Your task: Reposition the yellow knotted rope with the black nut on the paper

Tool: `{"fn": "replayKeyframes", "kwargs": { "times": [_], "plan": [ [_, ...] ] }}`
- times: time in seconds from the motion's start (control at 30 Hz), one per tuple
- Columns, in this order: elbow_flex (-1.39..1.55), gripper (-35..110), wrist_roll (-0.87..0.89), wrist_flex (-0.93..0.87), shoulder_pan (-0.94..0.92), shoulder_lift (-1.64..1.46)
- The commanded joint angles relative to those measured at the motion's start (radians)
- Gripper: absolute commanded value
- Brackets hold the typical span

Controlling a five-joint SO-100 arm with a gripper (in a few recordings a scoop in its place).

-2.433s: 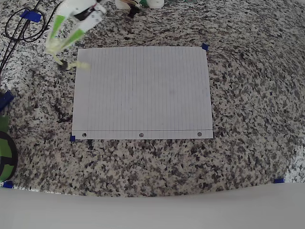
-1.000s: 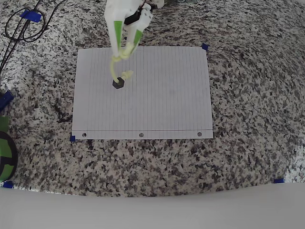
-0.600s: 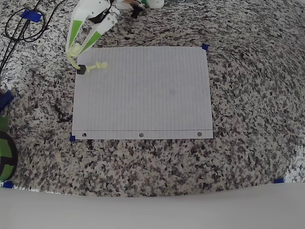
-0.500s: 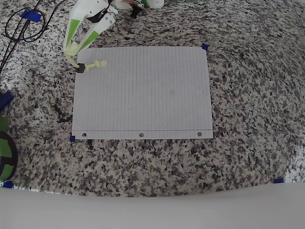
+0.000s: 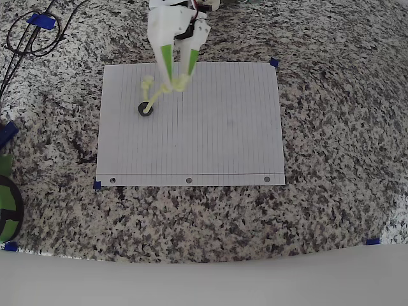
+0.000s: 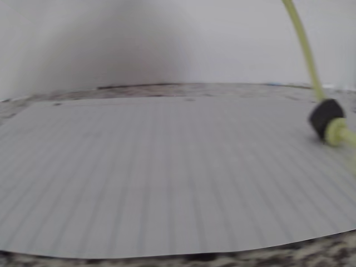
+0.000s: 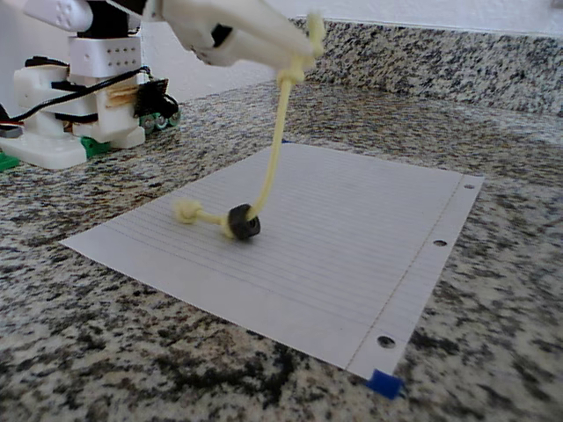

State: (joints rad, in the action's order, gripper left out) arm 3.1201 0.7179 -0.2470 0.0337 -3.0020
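- The gripper [image 5: 176, 81] hangs above the upper part of the paper [image 5: 210, 140] in the overhead view, with its white body reaching in from 12 o'clock and its two green-striped fingers [image 5: 166, 64] pointing down toward 6 o'clock.
- The fingers are pinched together on the top knot of the rope [image 5: 159, 94], which shows as a pale yellow lump between the tips.
- In the fixed view the gripper [image 7: 303, 51] holds that end well above the sheet, and the rope [image 7: 271, 158] hangs down from it nearly straight (with a slight lean).
- The nut [image 7: 244, 222] rests on the paper [image 7: 352, 255], threaded on the rope at the foot of the hanging stretch.
- From the nut a short tail of rope lies flat on the sheet toward 9 o'clock in the fixed view and ends in a second knot.
- In the overhead view the nut [image 5: 145, 109] sits in the upper left part of the sheet, at about 8 o'clock from the fingertips, with the loose knotted end just above it at 12 o'clock.
- The wrist view (rather blurred) looks low across the lined paper [image 6: 156, 178], with the nut [image 6: 326, 118] at the right edge at about 3 o'clock and the rope [image 6: 303, 47] rising from it to the top of the frame.
- The paper lies flat on a speckled granite counter [image 5: 338, 127], its three punched holes along the 6 o'clock edge in the overhead view.
- Small blue tape marks [image 5: 274, 62] sit at some of its corners.
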Motion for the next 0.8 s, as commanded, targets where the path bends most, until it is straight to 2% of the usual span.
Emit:
{"fn": "replayKeyframes", "kwargs": {
  "times": [0.0, 0.1, 0.27, 0.4, 0.5, 0.57, 0.67, 0.77],
  "plan": [
    [-0.029, 4, -0.009, -0.137, 0.063, -0.049],
    [-0.029, 15, -0.011, -0.207, 0.1, -0.067],
    [-0.028, 56, -0.064, -0.29, 0.147, -0.095],
    [-0.029, 63, -0.155, -0.296, 0.156, -0.098],
    [-0.031, 63, -0.218, -0.281, 0.156, -0.1],
    [-0.031, 57, -0.304, -0.27, 0.155, -0.101],
    [-0.037, 40, -0.437, -0.281, 0.098, -0.089],
    [-0.052, 12, -0.535, -0.287, 0.017, -0.041]
  ]
}}
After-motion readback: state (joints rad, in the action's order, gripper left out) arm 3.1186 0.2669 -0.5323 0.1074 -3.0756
